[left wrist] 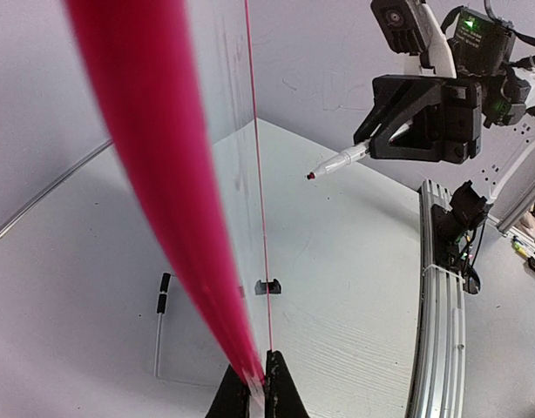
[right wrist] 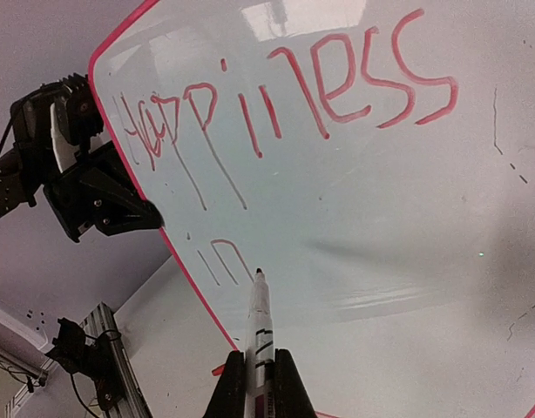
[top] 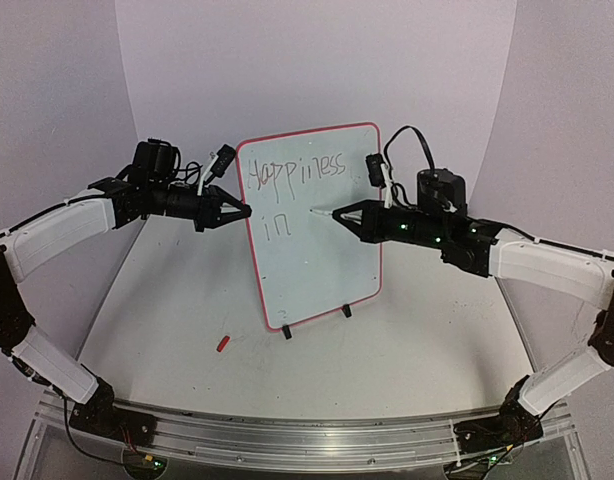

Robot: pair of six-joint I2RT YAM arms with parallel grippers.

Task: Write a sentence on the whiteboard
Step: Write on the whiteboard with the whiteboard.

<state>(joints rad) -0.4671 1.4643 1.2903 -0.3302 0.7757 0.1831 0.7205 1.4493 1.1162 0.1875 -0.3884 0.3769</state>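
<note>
On the grey tabletop (top: pixel 187 300), the whiteboard (top: pixel 322 250) was propped upright on black clips (top: pixel 286 331) near the centre. Its red rim was clenched at 9 o'clock by the left claw (top: pixel 242 211), while the right claw (top: pixel 339 214), at 3 o'clock, was closed around a marker (right wrist: pixel 260 318). The sentence (top: pixel 292 180), reading "Happiness in", was seen on the board's upper half, the marker's tip held just off the surface at 3 o'clock of "in". A small red piece (top: pixel 223 343) was seen at the board's 7 o'clock.
</note>
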